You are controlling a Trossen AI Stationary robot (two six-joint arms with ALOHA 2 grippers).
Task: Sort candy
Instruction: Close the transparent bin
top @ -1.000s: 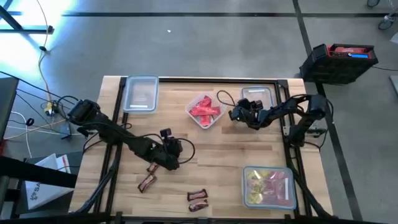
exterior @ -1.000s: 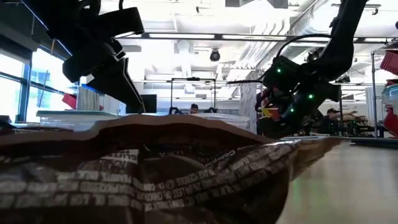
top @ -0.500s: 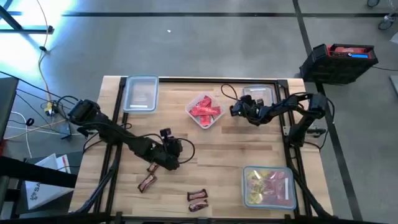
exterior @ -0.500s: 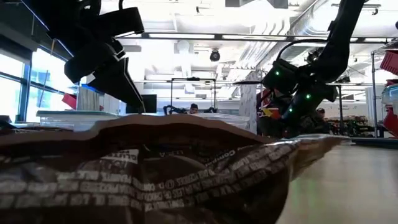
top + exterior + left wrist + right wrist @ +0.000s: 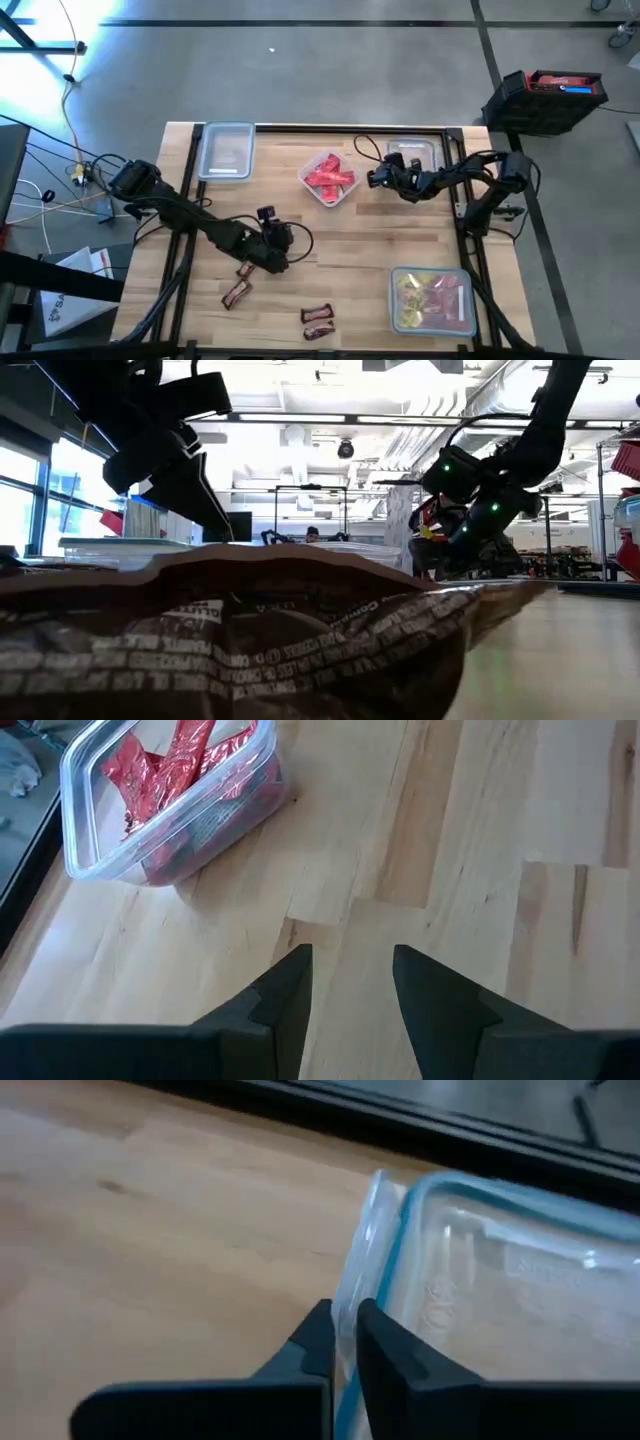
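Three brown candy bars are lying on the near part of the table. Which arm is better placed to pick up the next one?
Probably the left. The left gripper is open and empty beside the nearest brown bar. The right gripper is far across the table, shut on the rim of an empty clear container.

Printed wrapper text, none of it readable

In the low view a dark brown candy wrapper [image 5: 250,650] fills the foreground and carries rows of small pale print, seen upside down and too fine to make out as words. Embossed lettering shows faintly on the clear container lid [image 5: 520,1280] in the right wrist view, also unreadable. At about 2 o'clock off the surface, a dark crate [image 5: 545,100] holds something red with a blue mark, no text legible.
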